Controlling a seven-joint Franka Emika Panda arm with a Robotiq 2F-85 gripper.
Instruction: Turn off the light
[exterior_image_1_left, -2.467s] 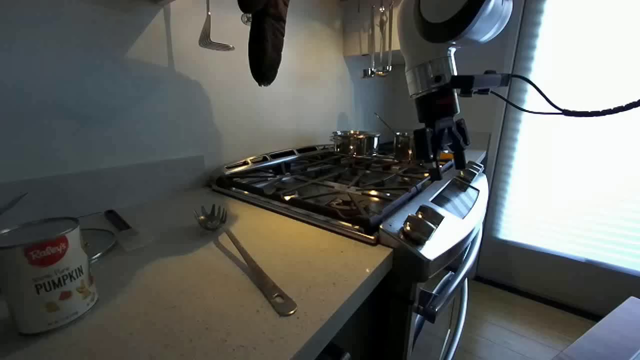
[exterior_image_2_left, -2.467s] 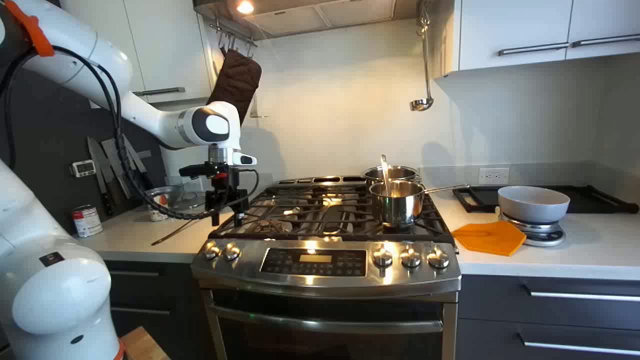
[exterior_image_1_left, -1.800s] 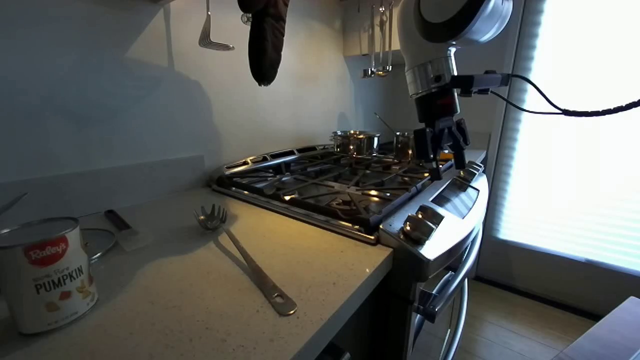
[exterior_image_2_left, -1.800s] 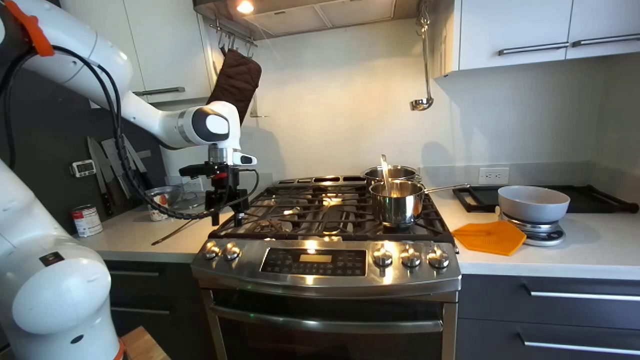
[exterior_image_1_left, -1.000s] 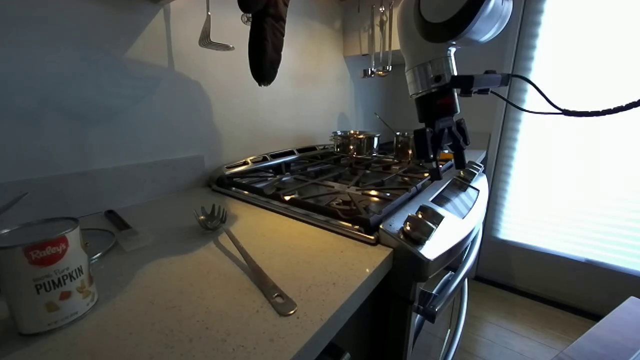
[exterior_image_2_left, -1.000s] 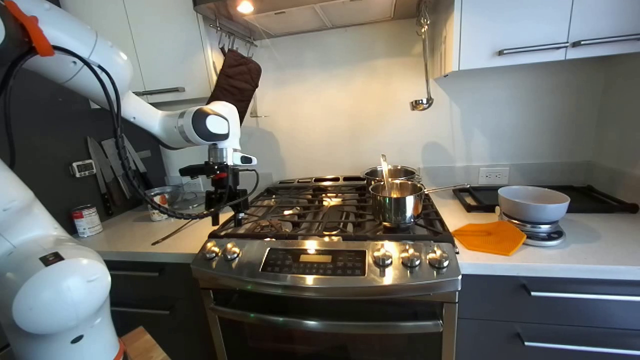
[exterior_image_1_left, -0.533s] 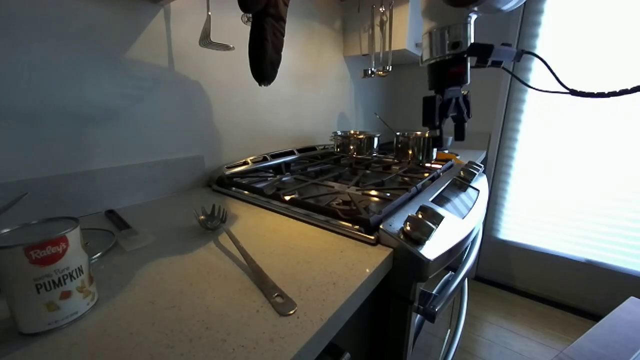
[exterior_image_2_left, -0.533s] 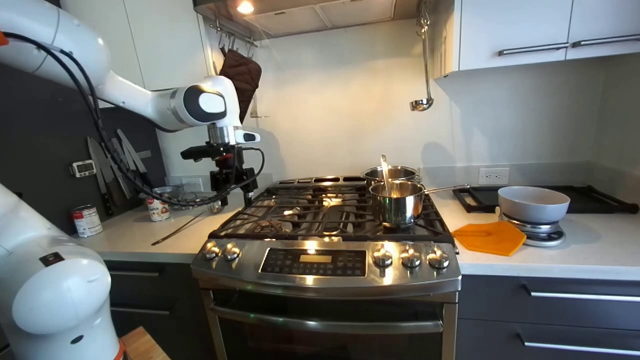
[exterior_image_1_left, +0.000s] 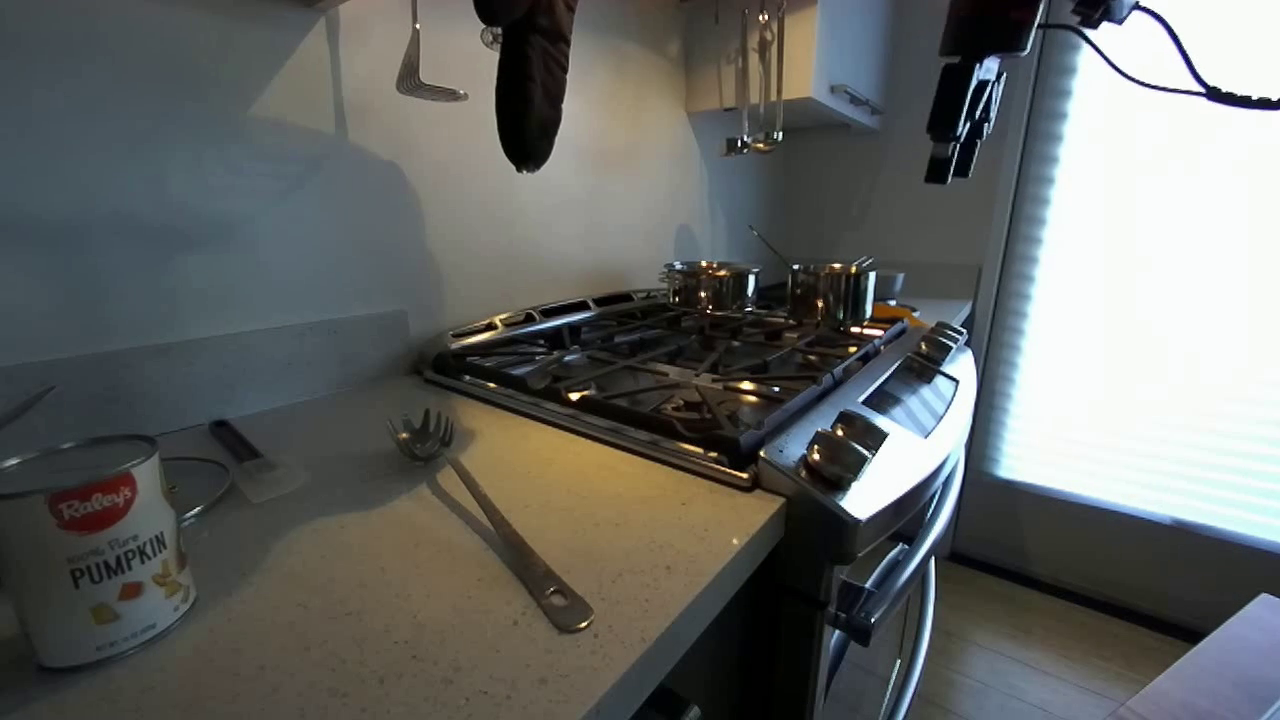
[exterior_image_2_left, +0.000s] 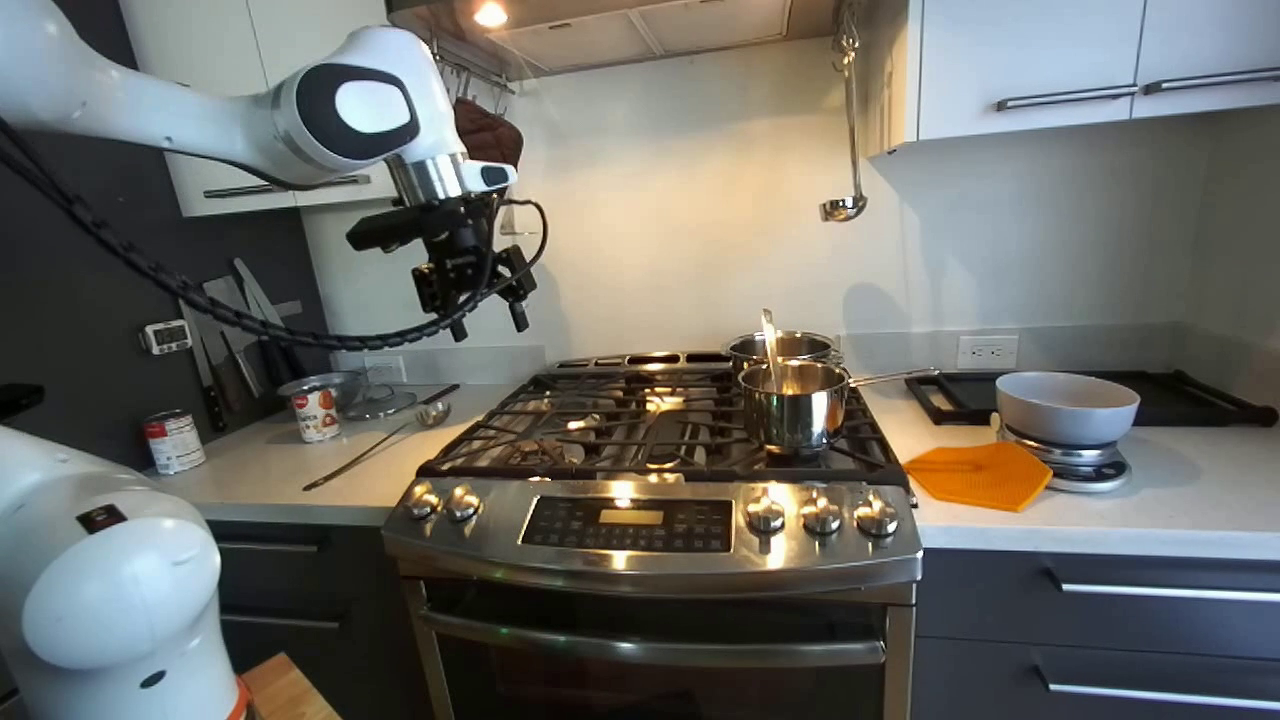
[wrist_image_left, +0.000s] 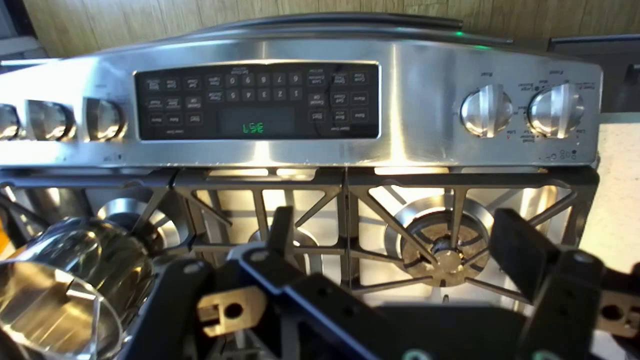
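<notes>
In an exterior view the light (exterior_image_2_left: 490, 14) glows on the underside of the hood (exterior_image_2_left: 600, 40), at twelve o'clock from the jaws — well above them, though how deep in, I cannot tell. The jaws stand wide apart, nothing held between them, pointing between five and six o'clock: away from it. The light looks round, so no long axis guides the approach. No switch shows — the next move probably needs a climb toward twelve, jaws tilted up.
</notes>
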